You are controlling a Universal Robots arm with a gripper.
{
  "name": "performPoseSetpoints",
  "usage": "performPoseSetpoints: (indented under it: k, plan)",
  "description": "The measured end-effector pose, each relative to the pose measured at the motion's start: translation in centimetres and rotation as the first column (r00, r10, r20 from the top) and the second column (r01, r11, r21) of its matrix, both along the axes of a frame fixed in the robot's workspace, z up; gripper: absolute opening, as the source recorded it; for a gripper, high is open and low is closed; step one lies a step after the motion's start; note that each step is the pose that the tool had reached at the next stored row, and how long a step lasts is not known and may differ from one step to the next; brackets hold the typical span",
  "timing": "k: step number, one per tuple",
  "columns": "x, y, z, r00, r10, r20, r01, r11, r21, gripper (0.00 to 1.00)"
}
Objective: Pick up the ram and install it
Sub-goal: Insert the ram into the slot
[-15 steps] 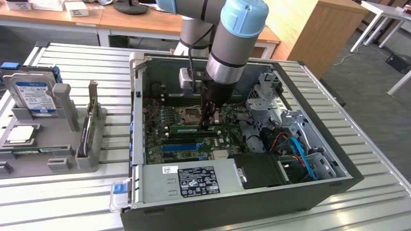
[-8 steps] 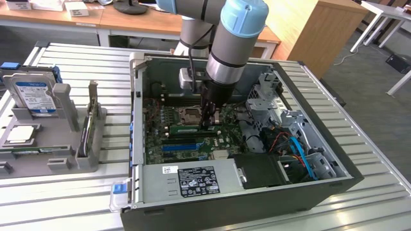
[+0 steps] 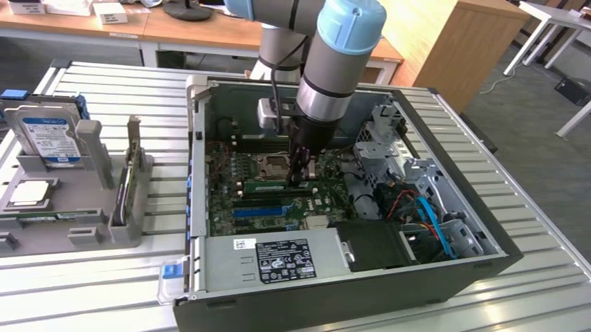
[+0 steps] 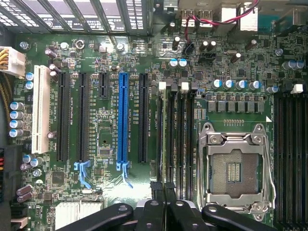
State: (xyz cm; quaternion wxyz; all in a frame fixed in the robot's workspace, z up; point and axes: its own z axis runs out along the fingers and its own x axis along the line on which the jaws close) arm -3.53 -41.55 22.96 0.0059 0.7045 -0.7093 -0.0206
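Note:
The ram is a thin green stick standing on edge along a memory slot of the motherboard, inside the open computer case. My gripper reaches straight down into the case, at the end of the stick towards the exterior view's right. In the wrist view the ram is a narrow dark edge running away from the black fingertips. The gripper is shut on the ram's top edge, beside the open CPU socket.
More empty memory slots lie beside the ram, and a blue expansion slot further off. The power supply and drive cage with cables crowd the case. Outside it, a grey holder carries a hard drive and an upright card.

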Motion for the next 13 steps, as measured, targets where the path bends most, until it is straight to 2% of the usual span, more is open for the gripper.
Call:
performPoseSetpoints:
  k: [13]
  plan:
    - [0.01, -0.07, -0.11, 1.0, 0.0, 0.0, 0.0, 1.0, 0.0001, 0.12]
